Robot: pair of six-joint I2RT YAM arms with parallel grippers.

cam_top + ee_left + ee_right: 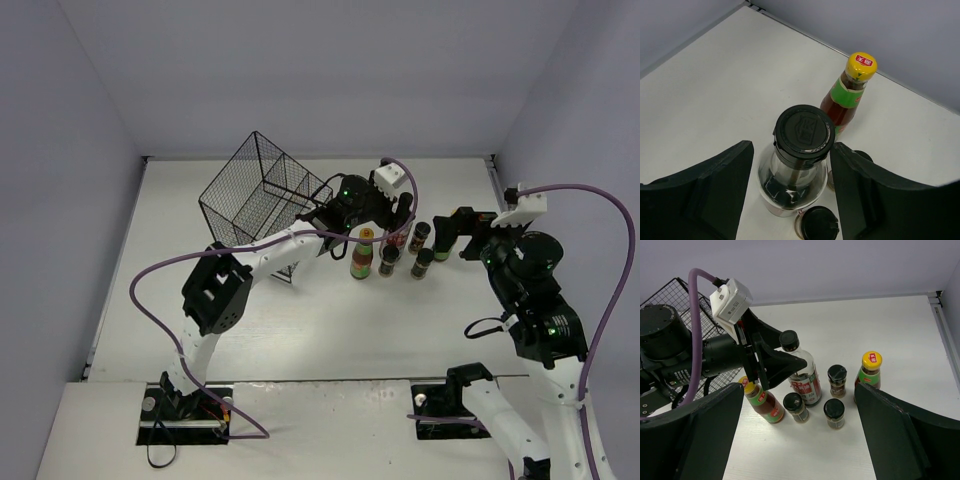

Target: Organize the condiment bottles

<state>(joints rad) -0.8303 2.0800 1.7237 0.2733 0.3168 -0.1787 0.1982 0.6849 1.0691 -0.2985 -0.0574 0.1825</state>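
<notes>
Left wrist view looks obliquely down on the tall clear bottle [801, 150], its black cap centred between the two fingers of the left gripper [792, 157]. The jaws are spread, one on each side of the glass and very close to it; whether they press on it I cannot tell. That straddle suits a side grasp on the body below the cap, the part wide enough to hold firmly.

From the right wrist view, the bottle stands upright on the table [880, 325] in the middle of the cluster. One yellow-capped bottle [762, 401] is just beside it on the basket side, and three black-capped jars [796, 406] [837, 380] [833, 413] stand in front of it and to its other side. A second yellow-capped bottle [869, 370] stands at the far edge of the group. The black wire basket [670, 295] lies tipped behind the left arm, with no bottle visibly inside it.

The right gripper [800, 445] hangs back from the group with its jaws wide apart and nothing between them, probably leaving room for the left arm.

Lifting the tall bottle from so tight a cluster risks toppling the jars beside it.
</notes>
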